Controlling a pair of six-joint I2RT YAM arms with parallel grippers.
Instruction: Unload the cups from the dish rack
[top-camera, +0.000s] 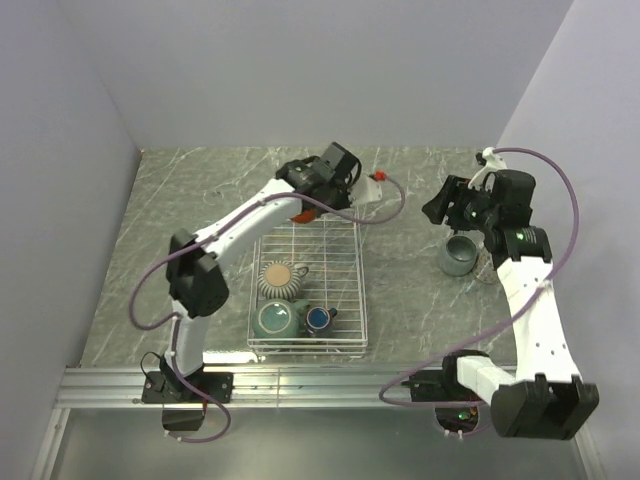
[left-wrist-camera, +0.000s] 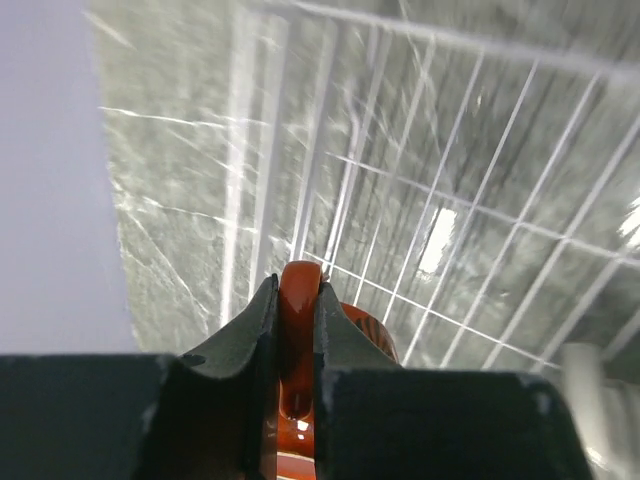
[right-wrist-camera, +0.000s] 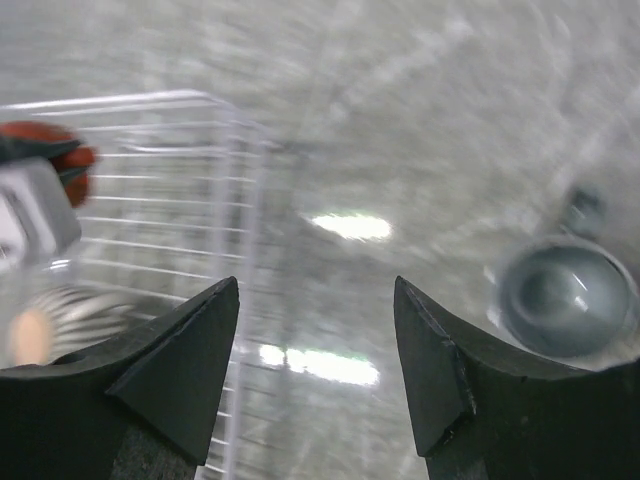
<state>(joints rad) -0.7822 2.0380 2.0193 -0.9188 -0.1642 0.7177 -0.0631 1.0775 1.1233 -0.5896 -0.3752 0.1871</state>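
Grey marbled table (top-camera: 180, 200) with white wire dish rack (top-camera: 325, 262) and grey-teal mug (top-camera: 458, 256)

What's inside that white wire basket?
A ribbed beige cup, a grey-teal mug and a small blue cup. At its far end the left gripper holds a red-brown mug, mostly hidden by the arm.

Dish rack (top-camera: 361, 290): white wire, by near edge.
Beige cup (top-camera: 280, 278), teal mug (top-camera: 273, 319), blue cup (top-camera: 319, 318): rack's near end.
Red-brown mug (left-wrist-camera: 299, 330): rack's far end.
Grey mug (top-camera: 458, 254): upright, near right edge.

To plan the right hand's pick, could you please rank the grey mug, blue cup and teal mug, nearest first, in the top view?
1. Grey mug, on table beside right hand.
2. Blue cup, in rack.
3. Teal mug, left of it.
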